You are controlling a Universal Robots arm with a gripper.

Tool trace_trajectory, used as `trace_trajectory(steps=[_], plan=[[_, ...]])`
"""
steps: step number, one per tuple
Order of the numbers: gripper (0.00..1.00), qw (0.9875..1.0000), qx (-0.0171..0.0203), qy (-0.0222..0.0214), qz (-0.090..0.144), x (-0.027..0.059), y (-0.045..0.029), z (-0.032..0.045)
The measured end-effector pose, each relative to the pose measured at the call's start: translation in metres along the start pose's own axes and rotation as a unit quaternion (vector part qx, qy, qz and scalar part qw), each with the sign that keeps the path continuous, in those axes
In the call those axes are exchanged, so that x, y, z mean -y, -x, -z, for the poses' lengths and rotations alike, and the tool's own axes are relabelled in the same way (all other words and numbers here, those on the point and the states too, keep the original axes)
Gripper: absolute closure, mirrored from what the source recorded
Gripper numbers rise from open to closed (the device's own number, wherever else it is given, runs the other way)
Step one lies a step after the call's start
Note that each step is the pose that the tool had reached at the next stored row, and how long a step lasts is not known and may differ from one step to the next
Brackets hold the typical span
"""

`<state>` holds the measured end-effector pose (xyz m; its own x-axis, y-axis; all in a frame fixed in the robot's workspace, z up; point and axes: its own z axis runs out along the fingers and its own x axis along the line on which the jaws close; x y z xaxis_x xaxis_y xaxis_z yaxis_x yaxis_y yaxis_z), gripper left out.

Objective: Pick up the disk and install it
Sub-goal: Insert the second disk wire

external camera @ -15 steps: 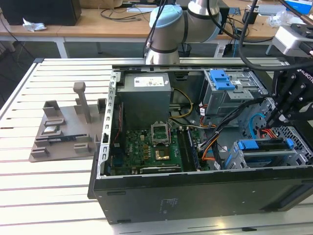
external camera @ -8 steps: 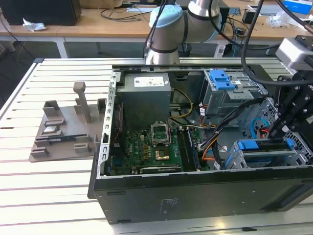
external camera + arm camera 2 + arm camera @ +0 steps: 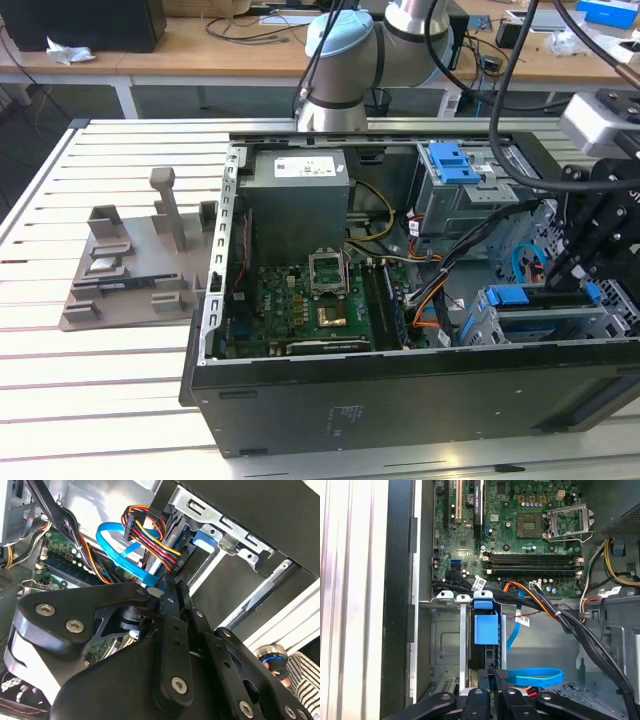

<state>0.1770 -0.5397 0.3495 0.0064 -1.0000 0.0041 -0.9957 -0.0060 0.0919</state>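
Slatted table (image 3: 100, 380), open case (image 3: 400, 375), disk (image 3: 545, 300) inside

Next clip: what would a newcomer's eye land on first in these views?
The open computer case with its green motherboard dominates the slatted table in the exterior view. At that view's right, the black gripper reaches down into the drive bay, where a blue-railed disk sits on edge. A grey fixture stands on the table at that view's left.
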Motion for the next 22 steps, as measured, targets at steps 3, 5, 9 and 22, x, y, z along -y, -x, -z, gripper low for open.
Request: trace_trajectory(steps=[3,5,9,22], plan=[[0.84,1.0,-0.0003,0.0,0.003,0.0001,0.0,-0.0013],[0.84,1.0,-0.0006,-0.0001,0.006,0.0003,0.0,-0.0029],[0.84,1.0,-0.0007,-0.0001,0.007,0.0004,0.0,-0.0042],[0.84,1.0,0.001,-0.0001,0.009,-0.0016,0.0005,-0.0041]])
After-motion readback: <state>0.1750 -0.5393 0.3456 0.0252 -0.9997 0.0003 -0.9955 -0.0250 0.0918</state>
